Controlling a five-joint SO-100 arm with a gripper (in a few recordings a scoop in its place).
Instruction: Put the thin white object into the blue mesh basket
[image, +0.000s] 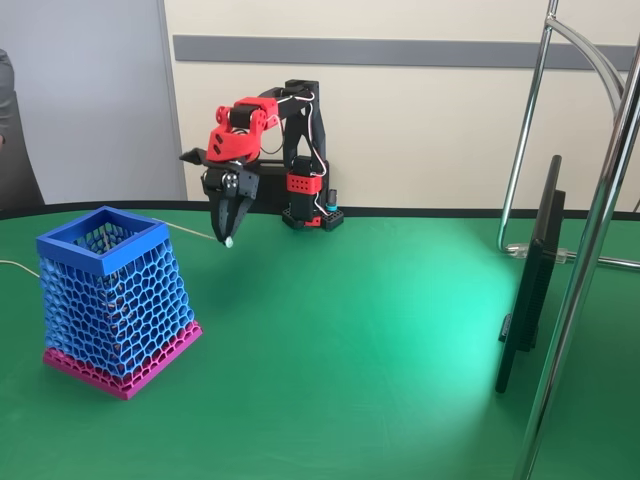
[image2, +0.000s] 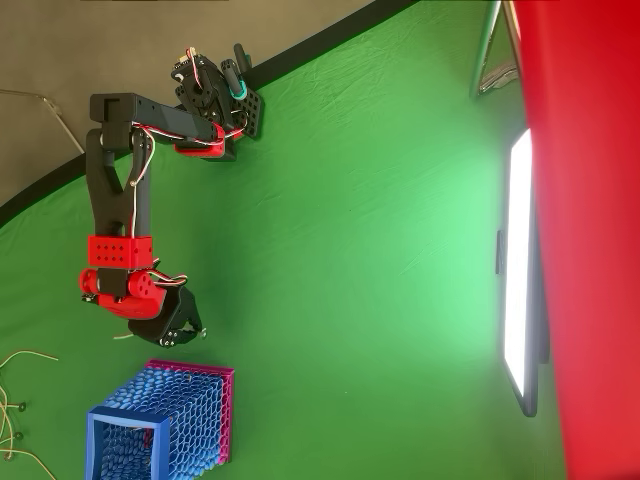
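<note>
The blue mesh basket (image: 112, 300) stands on the green table at the left, with a solid blue rim and a pink base band; in the overhead view the basket (image2: 175, 415) is at the bottom left. My gripper (image: 226, 232) points down just right of the basket's rim, at about rim height, above the table. It is shut on the thin white object (image: 190, 232). The cord trails left toward the basket, and its small round tip pokes out under the fingertips. From overhead my gripper (image2: 186, 335) hovers just right of the basket's blue rim, and a bit of the thin white object (image2: 122, 337) shows to its left.
A dark screen (image: 532, 280) on a metal stand (image: 590, 250) takes up the right side. White cables (image2: 15, 400) lie on the table at the left. The arm's base (image: 305, 205) is at the far edge. Open green cloth (image: 350, 340) fills the middle.
</note>
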